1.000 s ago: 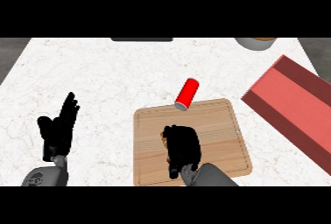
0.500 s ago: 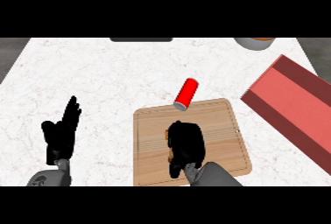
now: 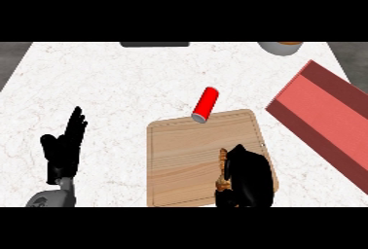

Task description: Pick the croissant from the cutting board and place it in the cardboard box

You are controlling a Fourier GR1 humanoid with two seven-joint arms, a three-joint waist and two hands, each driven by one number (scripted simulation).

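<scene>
1. Head view: right hand [image 3: 249, 177] lies over the lower right part of the cutting board [image 3: 187, 155], fingers curled around the croissant [image 3: 223, 171].
2. Croissant: only a brown strip shows at this hand's left edge, over the board.
3. Cardboard box [image 3: 323, 121]: up and to the right of this hand, apart.
4. Red can [image 3: 206, 104]: beyond the hand, lying at the board's far edge.
5. Left hand [image 3: 63, 148]: resting at left, fingers straight, holding nothing.
</scene>
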